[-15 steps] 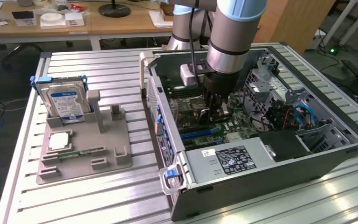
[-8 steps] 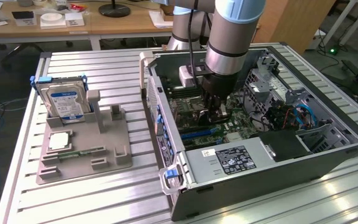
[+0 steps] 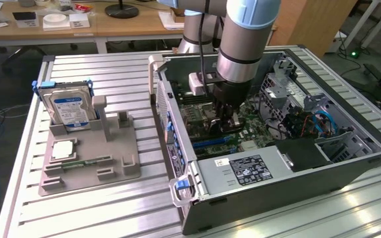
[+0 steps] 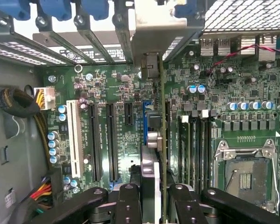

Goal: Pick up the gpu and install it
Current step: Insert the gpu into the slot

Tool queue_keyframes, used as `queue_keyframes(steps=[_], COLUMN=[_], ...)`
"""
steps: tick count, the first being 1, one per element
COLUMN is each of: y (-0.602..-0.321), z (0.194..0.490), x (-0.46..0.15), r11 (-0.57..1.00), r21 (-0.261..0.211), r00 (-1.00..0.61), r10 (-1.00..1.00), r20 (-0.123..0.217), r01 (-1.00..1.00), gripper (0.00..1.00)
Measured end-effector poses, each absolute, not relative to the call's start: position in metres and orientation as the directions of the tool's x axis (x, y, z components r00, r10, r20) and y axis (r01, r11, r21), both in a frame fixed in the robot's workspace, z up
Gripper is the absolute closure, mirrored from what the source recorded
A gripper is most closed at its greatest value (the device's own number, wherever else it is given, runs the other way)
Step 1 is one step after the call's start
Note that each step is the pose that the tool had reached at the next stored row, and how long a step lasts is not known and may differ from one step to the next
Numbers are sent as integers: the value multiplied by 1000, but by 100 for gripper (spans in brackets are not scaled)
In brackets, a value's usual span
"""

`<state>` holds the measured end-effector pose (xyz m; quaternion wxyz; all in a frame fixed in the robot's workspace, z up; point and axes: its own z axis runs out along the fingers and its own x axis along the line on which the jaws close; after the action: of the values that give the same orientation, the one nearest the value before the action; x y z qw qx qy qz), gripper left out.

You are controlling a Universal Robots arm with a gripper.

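Green circuit board and silvery sheet steel make up the open grey computer case (image 3: 349,163) at the centre and right of the exterior view. The thin flat gpu (image 4: 161,140), seen edge-on in the wrist view, is clamped between the black fingers of the gripper (image 4: 155,205) and is held upright over the blue motherboard slot (image 4: 145,126). The pick-up is judged done; seating is not yet shown complete. A boxy silver hard drive (image 3: 70,111) is stood in the grey plastic holder (image 3: 91,168) at left.
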<state>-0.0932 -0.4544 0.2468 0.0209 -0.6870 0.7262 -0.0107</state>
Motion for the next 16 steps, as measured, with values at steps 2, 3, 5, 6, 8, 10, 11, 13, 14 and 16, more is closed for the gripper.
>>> queue_keyframes(steps=[2,3,5,6,8,10,11,13,14,16], y=[-456,-456,-456,-456,-456,-456,-456,-456,-456,-456], z=[245,244,243,242,241,240,239,238,237,237], x=[-93,-93,-94,-95,-96,-96,-97,-97,-97,-98], r11=[56,56,56,56,56,56,56,56,56,56], r21=[-44,-44,-44,-44,-44,-44,-44,-44,-44,-44], r00=[-55,-55,-55,-55,-55,-55,-55,-55,-55,-55], r10=[-998,-998,-998,-998,-998,-998,-998,-998,-998,-998], r20=[-16,-16,-16,-15,-16,-16,-16,-16,-16,-16], r01=[-997,-997,-997,-997,-997,-997,-997,-997,-997,-997], gripper=[72,72,72,72,72,72,72,72,72,72])
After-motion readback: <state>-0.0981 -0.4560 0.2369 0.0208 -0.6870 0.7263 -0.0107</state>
